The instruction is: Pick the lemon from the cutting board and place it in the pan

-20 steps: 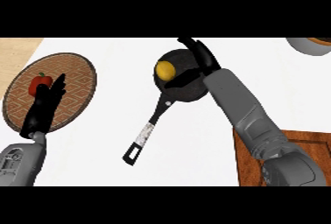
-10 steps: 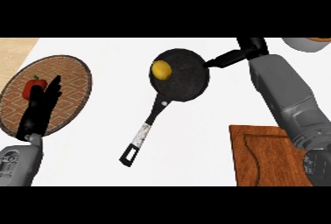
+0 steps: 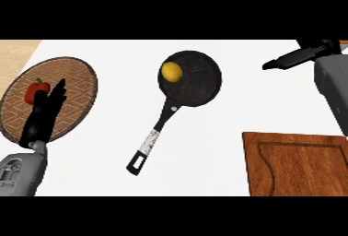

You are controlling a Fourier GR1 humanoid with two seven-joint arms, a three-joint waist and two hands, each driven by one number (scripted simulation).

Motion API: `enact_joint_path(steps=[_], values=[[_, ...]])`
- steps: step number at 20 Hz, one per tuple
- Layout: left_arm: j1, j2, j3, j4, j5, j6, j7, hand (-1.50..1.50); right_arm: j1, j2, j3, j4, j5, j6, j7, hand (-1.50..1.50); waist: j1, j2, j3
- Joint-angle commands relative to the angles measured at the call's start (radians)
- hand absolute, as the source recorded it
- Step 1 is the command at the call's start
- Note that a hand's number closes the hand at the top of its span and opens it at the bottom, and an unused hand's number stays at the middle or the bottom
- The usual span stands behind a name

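Lemon [image 3: 172,71] sits in pan [image 3: 191,78], task looks done; right hand [image 3: 299,56] open, empty, well apart; left hand [image 3: 45,113] open, resting

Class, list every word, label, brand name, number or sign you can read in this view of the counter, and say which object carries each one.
None can be read.
The pan, lemon, cutting board, round woven mat and red pepper show no print.
The pan handle has a pale speckled band, but no letters can be made out.

White counter top [image 3: 272,92] under even light, a tan strip [image 3: 17,50] at upper left.
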State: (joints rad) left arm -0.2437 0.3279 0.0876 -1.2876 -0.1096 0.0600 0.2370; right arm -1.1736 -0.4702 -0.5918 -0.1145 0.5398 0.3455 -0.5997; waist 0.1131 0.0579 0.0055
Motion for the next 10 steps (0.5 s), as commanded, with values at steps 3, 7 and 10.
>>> enact_joint_path(steps=[3,7,10], values=[[0.014,0.011,0.004,-0.026,0.012,-0.018,0.0,0.0,0.047,-0.121,0.015,-0.011,0.017,0.115,-0.045,-1.5,0.017,0.003,0.003],[0.018,0.011,0.0,-0.012,-0.002,-0.012,-0.008,0.0,0.059,-0.177,0.016,-0.018,0.018,0.179,-0.076,-1.5,0.011,0.006,0.003],[-0.008,0.005,-0.001,-0.001,0.001,-0.014,0.009,0.0,0.053,-0.197,0.027,-0.018,0.027,0.215,-0.068,-1.5,0.006,0.007,0.003]])
